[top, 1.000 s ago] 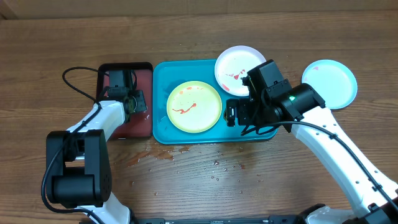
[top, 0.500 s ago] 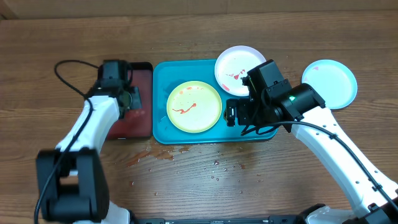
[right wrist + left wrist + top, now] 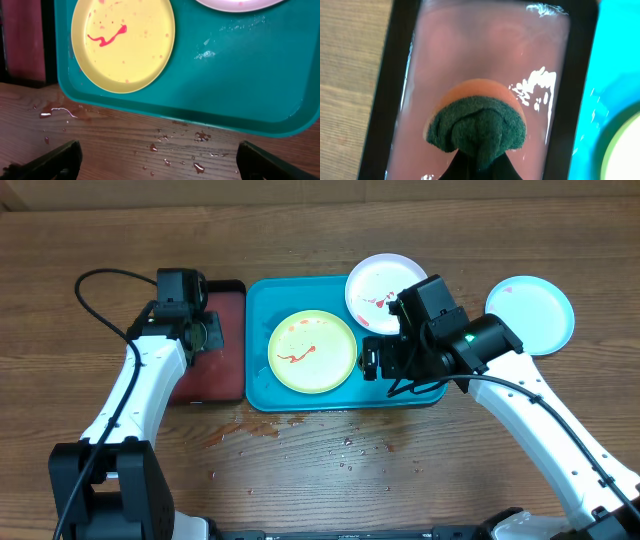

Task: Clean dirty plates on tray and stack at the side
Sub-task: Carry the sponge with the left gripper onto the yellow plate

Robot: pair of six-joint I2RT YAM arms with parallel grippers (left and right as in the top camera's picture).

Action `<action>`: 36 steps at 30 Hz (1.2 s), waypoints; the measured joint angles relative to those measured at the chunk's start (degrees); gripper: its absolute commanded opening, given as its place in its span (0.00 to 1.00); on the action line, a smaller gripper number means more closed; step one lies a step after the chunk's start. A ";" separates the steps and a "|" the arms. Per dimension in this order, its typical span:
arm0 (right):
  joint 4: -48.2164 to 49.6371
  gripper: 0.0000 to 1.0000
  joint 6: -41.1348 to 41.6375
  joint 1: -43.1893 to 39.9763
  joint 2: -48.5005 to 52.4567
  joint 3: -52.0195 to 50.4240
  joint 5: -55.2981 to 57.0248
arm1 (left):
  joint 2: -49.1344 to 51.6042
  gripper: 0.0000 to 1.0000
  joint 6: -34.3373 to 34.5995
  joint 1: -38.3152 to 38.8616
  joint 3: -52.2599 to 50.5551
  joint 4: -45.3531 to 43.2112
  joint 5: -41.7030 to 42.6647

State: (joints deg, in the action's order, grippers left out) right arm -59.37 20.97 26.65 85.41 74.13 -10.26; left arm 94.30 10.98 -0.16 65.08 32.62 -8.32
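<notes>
Left jaws rearward, tray (image 3: 258,330) just beside

Three round plastic plates (image 3: 312,352) and two rectangular plastic trays (image 3: 300,292) are lying in view, and one green-orange scrub sponge (image 3: 477,127) is held in the left gripper.

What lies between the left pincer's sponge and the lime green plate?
The left wrist view shows reddish liquid, the black tray's rim, then a bare strip of the turquoise tray before the lime green plate.
</notes>
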 measured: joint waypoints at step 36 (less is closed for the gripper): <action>11.34 0.43 3.80 0.07 19.39 -0.07 3.08 | -10.73 0.04 0.09 5.44 -0.11 4.68 6.10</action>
State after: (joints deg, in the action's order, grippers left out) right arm -48.03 24.77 26.72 104.79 74.06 -7.18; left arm 83.57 11.07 5.28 64.97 37.30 -2.22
